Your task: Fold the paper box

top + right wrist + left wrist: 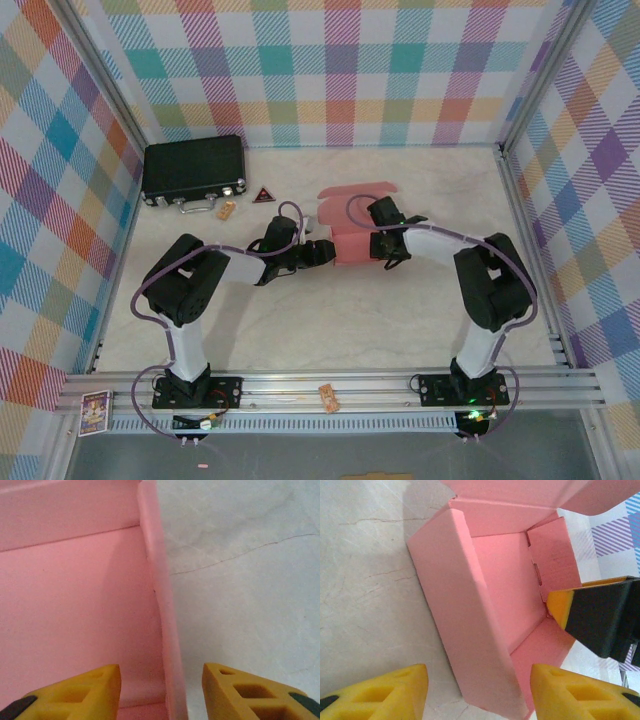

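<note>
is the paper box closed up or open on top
Open: the paper box has its walls raised, its bare floor shows from above, and the lid flap is swung back.

One pink box (pixel 352 238). One black case (pixel 194 170). One red triangle (pixel 264 195). Two small tan tags: one tag (pixel 226 209) beside the case, the other tag (pixel 329 398) on the front rail. One printed card (pixel 94 411). Two arms — left arm (pixel 195 285), right arm (pixel 485 285) — and two grippers: left gripper (pixel 477 680), right gripper (pixel 161 680).
</note>
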You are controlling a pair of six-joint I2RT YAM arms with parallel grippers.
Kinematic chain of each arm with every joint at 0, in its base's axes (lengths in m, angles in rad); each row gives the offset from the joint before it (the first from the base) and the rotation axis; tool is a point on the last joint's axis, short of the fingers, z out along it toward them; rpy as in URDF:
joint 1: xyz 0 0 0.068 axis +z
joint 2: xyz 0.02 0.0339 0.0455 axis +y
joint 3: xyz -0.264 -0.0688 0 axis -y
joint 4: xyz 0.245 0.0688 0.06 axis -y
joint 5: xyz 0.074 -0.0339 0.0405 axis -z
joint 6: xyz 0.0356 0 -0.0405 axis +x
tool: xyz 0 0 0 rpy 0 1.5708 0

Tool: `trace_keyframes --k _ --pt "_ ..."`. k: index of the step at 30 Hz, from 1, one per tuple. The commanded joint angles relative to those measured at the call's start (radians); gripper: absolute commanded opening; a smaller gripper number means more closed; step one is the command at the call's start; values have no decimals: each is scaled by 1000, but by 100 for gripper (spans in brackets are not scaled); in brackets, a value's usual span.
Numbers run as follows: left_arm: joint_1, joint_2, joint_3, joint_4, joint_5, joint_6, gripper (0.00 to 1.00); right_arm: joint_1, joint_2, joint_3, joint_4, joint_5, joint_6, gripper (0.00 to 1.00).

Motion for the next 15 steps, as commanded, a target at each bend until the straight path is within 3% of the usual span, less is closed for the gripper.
trace_keyframes --k 1,8,15 --pt "-5 -67 -5 -43 -8 46 57 -13 -56 -11 15 -34 16 51" --pt "-4 -164 26 -187 -79 125 61 -47 -147 -43 16 -69 27 57" --pt "20 -305 97 -405 -213 225 65 -166 -314 -123 52 -249 6 58"
